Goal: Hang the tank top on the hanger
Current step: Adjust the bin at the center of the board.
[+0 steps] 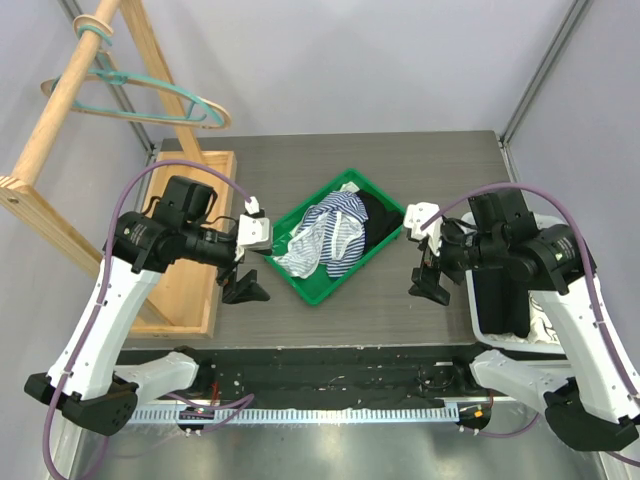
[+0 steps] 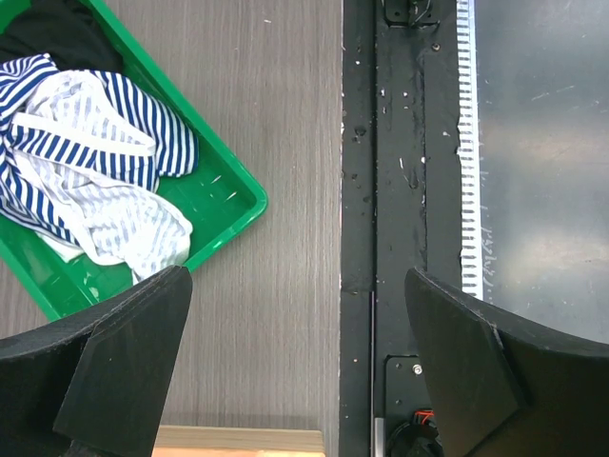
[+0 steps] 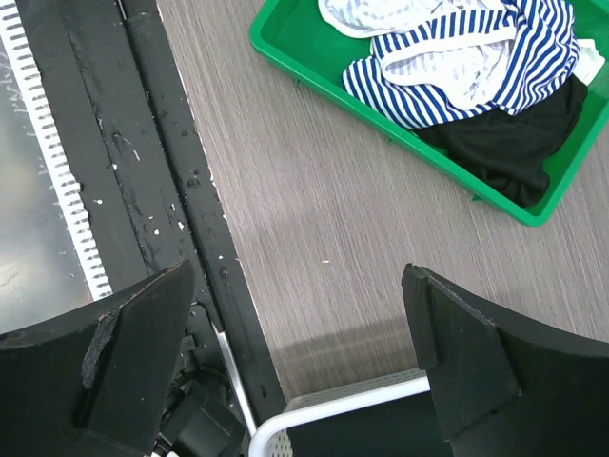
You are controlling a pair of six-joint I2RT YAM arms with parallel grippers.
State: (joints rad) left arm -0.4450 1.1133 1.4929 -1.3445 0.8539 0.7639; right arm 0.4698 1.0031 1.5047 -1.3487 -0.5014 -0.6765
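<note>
The tank top (image 1: 330,238), navy-and-white striped, lies crumpled in a green tray (image 1: 322,296) at the table's middle. It also shows in the left wrist view as the tank top (image 2: 90,167) and in the right wrist view as the tank top (image 3: 466,62). The teal hanger (image 1: 218,113) hangs on a wooden rail at the far left. My left gripper (image 1: 243,288) hovers open just left of the tray, nothing between its fingers (image 2: 124,362). My right gripper (image 1: 430,283) hovers open to the tray's right, also empty, fingers (image 3: 457,352) wide apart.
A black garment (image 1: 380,220) shares the tray's right end. A white basket (image 1: 478,322) with dark cloth stands under the right arm. A wooden rack (image 1: 60,110) with its flat base (image 1: 195,290) occupies the left. A black strip (image 2: 381,190) runs along the table's near edge.
</note>
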